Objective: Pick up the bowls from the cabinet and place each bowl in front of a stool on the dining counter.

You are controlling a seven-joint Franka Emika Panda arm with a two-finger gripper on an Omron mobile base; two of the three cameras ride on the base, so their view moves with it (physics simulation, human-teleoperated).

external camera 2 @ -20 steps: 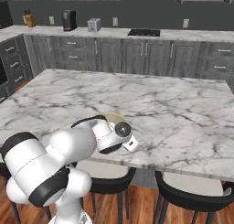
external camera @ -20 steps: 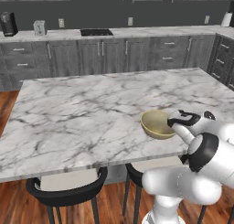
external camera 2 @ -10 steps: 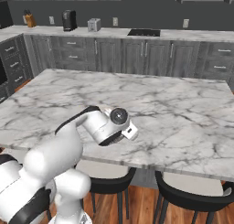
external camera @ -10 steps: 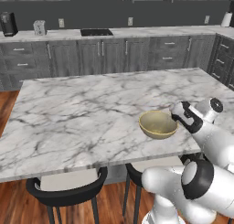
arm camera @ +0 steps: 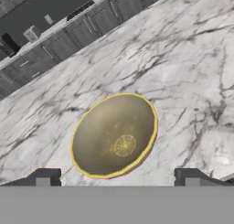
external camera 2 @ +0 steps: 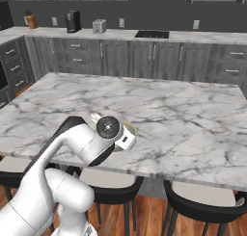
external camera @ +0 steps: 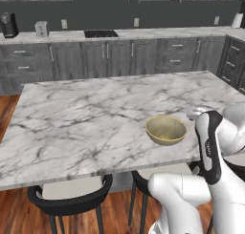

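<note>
Resting upright on the dining counter (external camera: 86,118) near its stool-side edge, the mustard-yellow bowl (external camera: 165,130) looks placed. My gripper (arm camera: 117,179) sits just beside it, jaws apart and empty. I judge the mustard-yellow bowl is left.

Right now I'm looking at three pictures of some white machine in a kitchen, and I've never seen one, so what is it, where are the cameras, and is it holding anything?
It is a white robot arm on a base that can drive, in a computer-rendered kitchen. Two pictures come from cameras on that base, behind the arm to its left and right. The third comes from a camera on the hand, looking down past its two dark fingertips. On the dining counter, a white marble slab, sits a mustard-yellow bowl, upright near the edge where black stools stand. The hand is open and holds nothing; the bowl rests free on the marble.
</note>
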